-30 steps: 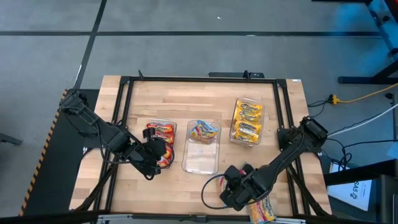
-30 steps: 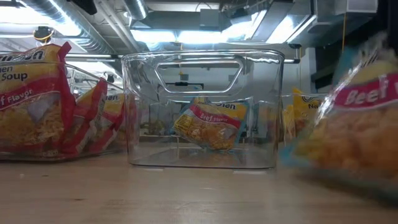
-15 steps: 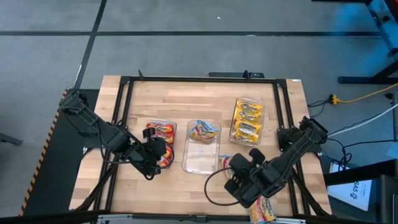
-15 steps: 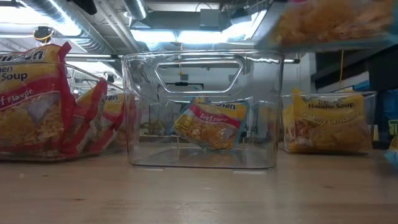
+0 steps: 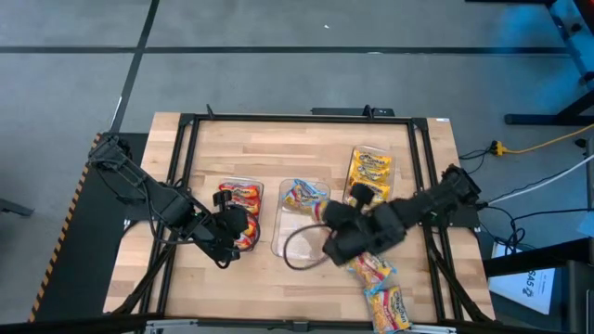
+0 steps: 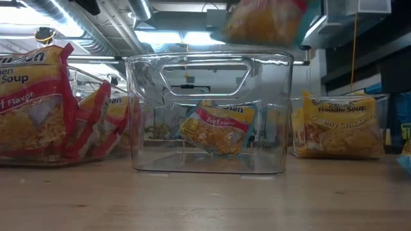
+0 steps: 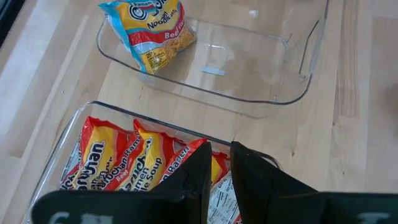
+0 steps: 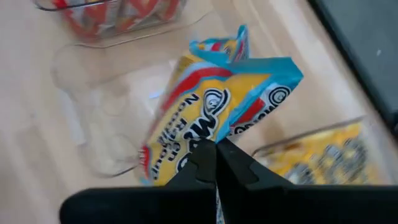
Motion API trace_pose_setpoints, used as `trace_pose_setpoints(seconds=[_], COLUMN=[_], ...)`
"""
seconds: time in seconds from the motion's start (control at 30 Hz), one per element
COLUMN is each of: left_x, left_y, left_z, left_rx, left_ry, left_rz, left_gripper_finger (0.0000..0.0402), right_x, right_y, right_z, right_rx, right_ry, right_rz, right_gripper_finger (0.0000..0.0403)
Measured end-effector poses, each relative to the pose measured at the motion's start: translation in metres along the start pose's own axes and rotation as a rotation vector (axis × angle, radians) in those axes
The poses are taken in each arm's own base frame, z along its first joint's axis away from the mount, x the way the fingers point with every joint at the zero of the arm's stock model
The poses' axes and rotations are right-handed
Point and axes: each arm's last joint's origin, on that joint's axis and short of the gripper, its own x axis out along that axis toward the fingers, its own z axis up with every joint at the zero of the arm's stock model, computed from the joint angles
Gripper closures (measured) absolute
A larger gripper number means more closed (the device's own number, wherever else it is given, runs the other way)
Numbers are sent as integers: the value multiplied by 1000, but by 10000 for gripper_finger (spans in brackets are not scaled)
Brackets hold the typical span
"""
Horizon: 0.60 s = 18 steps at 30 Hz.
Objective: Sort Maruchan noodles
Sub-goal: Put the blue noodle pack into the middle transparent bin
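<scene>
From above, the right tool [image 5: 327, 249] hangs at the right side of the middle tray [image 5: 295, 243], and two loose packets [image 5: 380, 289] lie on the surface [image 5: 232, 144]. At surface height, the carried packet [image 6: 262, 20] hangs above the tray's rim. The left wrist view shows the left tool [image 7: 214, 177], fingers slightly apart and empty, over the red packets [image 7: 134, 165]. The right wrist view shows the right tool [image 8: 216, 163] clamped on a blue-edged packet [image 8: 214, 109] by one edge; that thin pinch could slip, dropping it outside the tray.
</scene>
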Motion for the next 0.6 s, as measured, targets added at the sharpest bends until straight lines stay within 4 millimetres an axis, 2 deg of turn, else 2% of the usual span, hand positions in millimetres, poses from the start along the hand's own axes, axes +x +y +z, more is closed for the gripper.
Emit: trace_pose_setpoints(seconds=[0.33, 0.6], left_x=[0, -3], left_y=[1, 2], left_z=[-1, -9], left_rx=[7, 59], left_ry=[9, 71], left_rz=[7, 28], left_gripper_finger=[348, 348], right_x=[35, 55], right_y=[-33, -46], right_z=[49, 68], right_rx=[-210, -351], right_ry=[-24, -8], right_rz=[13, 97], right_gripper_finger=[403, 403])
